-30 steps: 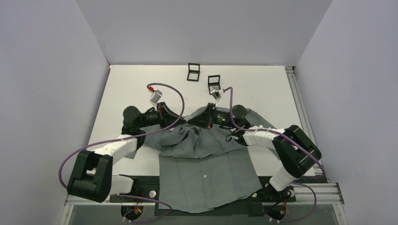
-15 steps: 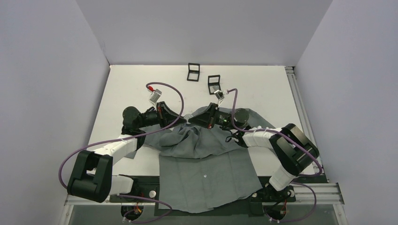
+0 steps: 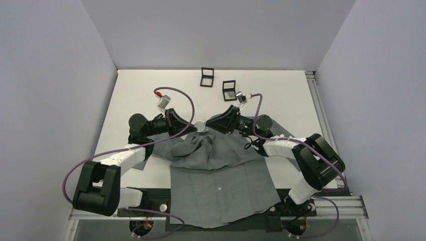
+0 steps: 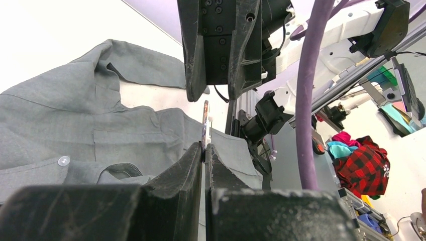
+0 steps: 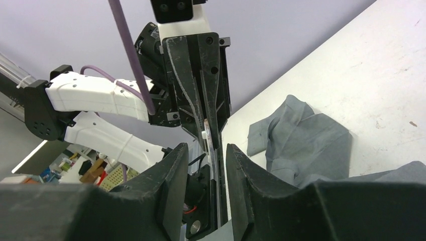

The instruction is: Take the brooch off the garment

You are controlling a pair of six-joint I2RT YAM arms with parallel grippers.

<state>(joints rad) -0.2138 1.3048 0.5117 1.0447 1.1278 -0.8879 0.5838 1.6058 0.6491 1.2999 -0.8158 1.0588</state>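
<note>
Cables (image 4: 305, 100) in purple loop over both arms. At 12 o'clock on the desk (image 3: 140, 95) stand two black boxes (image 3: 207, 77), apart from the garment (image 3: 221, 175); we cannot tell their contents. We see the left gripper (image 4: 205, 148) clenched on the brooch (image 4: 206, 120), a thin silvery disc seen edge-on, at the grey shirt's bunched 12 o'clock edge. The right gripper (image 5: 206, 149) faces it, released, jaws apart.
</note>
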